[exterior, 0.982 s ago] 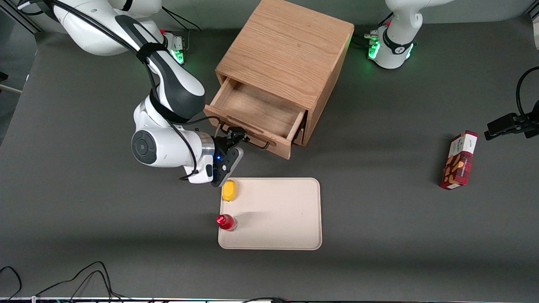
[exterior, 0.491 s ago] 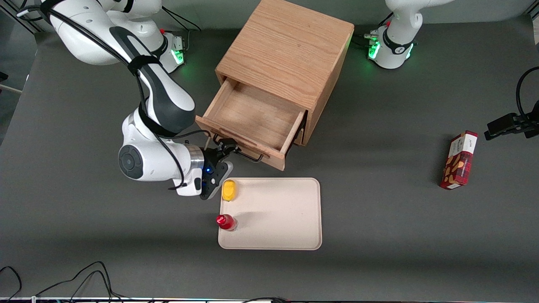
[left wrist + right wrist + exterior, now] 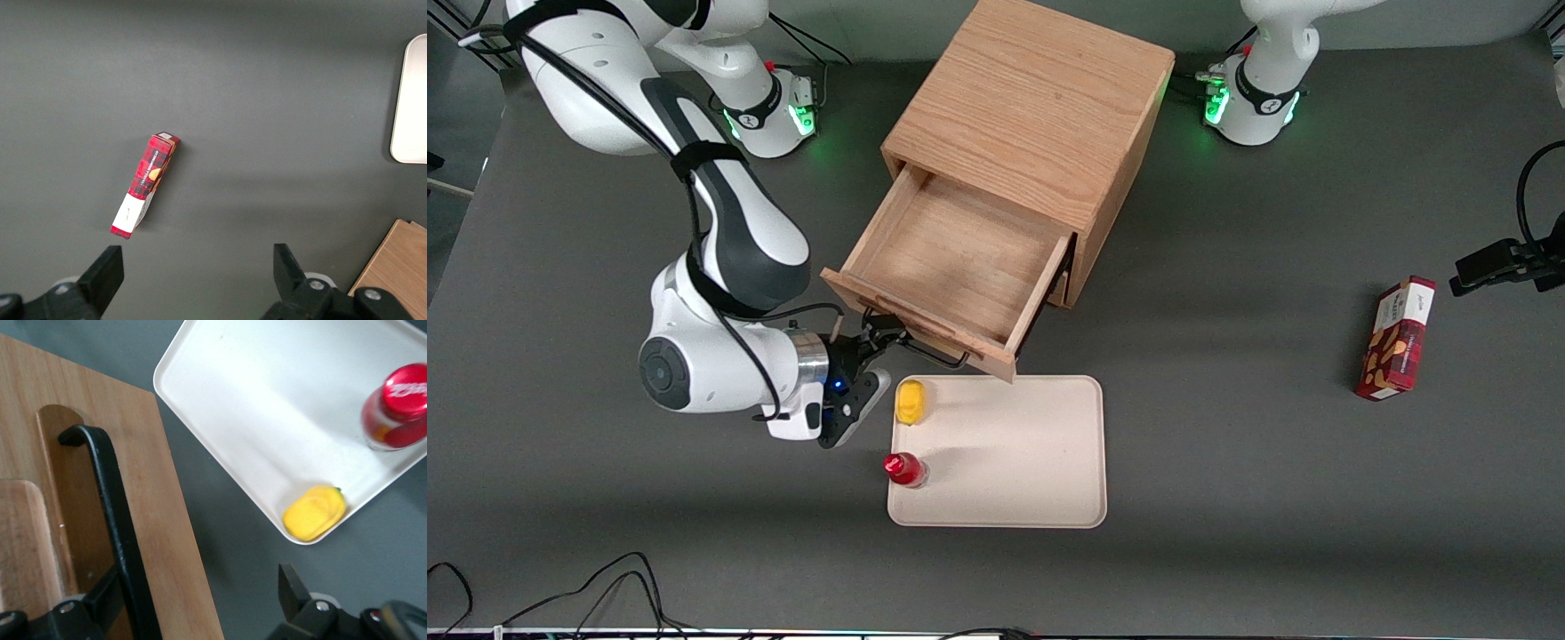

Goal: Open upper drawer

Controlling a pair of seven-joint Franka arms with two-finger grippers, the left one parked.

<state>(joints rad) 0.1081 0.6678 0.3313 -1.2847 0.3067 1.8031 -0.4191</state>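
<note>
Light falls evenly from above on the dark bench (image 3: 1227, 444), which shows broad soft bands of shadow nearer the front camera. The cream tray (image 3: 267, 400) glares almost white in the right wrist view, and the red bottle cap (image 3: 405, 390) there looks slightly blurred, perhaps from motion. Green lamps glow at the arm bases. The tool (image 3: 869, 342) at the drawer handle (image 3: 916, 342) sits in shade.

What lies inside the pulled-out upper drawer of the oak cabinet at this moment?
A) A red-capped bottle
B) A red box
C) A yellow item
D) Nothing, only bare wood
D: the upper drawer shows only its bare wooden floor, with the gripper at its black handle; the yellow item and the red-capped bottle sit on the tray.
</note>
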